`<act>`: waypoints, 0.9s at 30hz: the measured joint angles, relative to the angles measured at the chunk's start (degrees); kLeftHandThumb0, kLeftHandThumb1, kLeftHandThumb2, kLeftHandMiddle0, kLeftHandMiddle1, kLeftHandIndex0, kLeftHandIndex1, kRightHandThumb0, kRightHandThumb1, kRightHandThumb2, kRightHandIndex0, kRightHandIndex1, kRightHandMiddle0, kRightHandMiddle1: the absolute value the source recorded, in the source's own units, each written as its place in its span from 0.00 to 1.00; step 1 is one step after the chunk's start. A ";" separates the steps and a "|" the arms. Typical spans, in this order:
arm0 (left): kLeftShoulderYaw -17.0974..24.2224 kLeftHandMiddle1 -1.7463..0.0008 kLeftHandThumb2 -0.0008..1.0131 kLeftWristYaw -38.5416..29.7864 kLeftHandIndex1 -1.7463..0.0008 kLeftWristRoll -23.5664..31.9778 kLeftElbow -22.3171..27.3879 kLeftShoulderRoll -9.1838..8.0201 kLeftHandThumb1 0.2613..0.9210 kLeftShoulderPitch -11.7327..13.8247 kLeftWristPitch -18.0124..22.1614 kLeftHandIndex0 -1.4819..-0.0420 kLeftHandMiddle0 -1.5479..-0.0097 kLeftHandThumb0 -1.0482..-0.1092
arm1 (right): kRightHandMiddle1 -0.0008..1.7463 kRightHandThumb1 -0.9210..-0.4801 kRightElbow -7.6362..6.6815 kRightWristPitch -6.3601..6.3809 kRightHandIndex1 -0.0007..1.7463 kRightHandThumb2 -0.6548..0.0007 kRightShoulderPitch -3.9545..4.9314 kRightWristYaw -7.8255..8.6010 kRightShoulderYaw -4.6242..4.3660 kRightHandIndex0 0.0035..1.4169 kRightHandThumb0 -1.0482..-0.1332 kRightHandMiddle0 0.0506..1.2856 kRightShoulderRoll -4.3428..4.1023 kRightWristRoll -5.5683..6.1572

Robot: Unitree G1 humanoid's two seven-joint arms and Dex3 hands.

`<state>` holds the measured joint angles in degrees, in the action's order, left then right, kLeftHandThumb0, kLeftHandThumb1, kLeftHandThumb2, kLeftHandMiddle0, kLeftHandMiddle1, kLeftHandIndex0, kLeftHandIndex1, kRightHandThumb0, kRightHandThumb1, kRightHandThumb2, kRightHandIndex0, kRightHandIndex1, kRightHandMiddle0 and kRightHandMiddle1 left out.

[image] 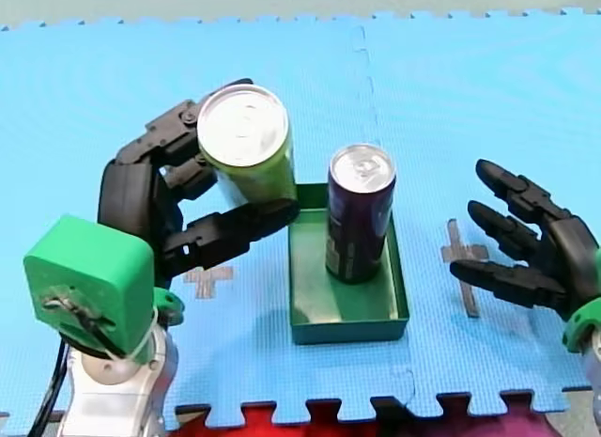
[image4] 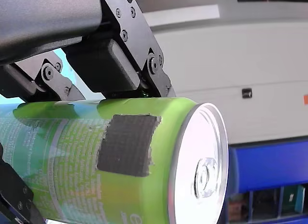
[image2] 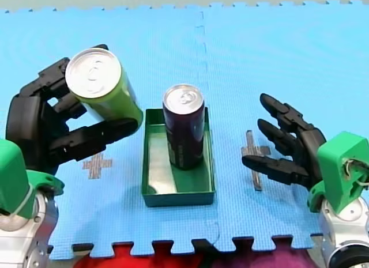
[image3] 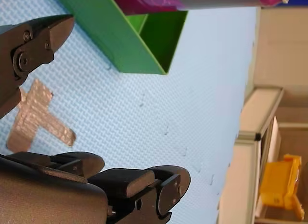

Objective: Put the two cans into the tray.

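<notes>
**On the blue foam mat: one can in the tray, one in the left hand**

Toward the mat's point(image2: 259, 60) left edge, the robot's left hand point(image2: 40, 127) grips a lime-green can point(image2: 106, 92). Its black jointed fingers wrap the far side of the cylinder and the thumb presses the near side. The can is held clear of the mat and tilted, so its round silver lid with the pull tab faces up and toward the head. Its lower end is beside the tray's far left corner. In the second wrist view the fingers point(image4: 110, 65) bear on the printed, glossy wall of this can, which carries a dark, rough-edged square patch point(image4: 127, 144). Below the hand, a cross of dull metallic tape point(image2: 97, 164) lies flat on the mat.

Near the middle of the mat's toothed front edge sits the tray point(image2: 179, 197), a shallow green rectangle with thin, smooth upright walls. A dark purple can point(image2: 184, 129) stands upright inside it, close to the right wall, and its silver lid is level. The tray floor to its left and in front is bare.

Toward the mat's right edge, the right hand point(image2: 288, 150) is open and holds nothing. It is apart from the tray, with its fingers pointing toward it. A second tape cross point(image2: 256, 181) lies on the finely pebbled foam just beside the fingertips. A straight seam runs across the mat from the far edge toward the tray.
</notes>
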<state>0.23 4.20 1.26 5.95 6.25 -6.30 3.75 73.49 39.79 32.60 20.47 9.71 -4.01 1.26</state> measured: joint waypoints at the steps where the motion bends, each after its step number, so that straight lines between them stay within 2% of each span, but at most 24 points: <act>1: -0.26 1.00 0.00 0.15 1.00 -0.30 -0.26 0.14 0.71 -0.04 0.01 0.13 0.09 0.71 | 0.00 0.59 0.00 0.01 0.00 1.00 0.00 -0.06 -0.02 0.29 0.34 0.25 0.02 -0.03; 13: -3.42 1.00 0.00 2.27 1.00 -3.48 -1.20 2.37 0.71 -0.51 -1.13 0.13 0.09 0.70 | 0.00 0.58 -0.02 0.05 0.00 1.00 0.09 -0.65 -0.16 0.29 0.33 0.25 0.08 -0.33; 27: -4.39 1.00 0.00 2.14 1.00 -4.52 -0.87 2.29 0.72 -0.14 -2.21 0.13 0.09 0.70 | 0.00 0.58 -0.43 0.54 0.00 1.00 0.17 -0.93 -0.30 0.29 0.32 0.25 0.22 -0.33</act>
<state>-4.15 6.34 -3.27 5.08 8.53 -6.44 1.54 73.07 40.33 32.76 19.53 9.41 -3.79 0.93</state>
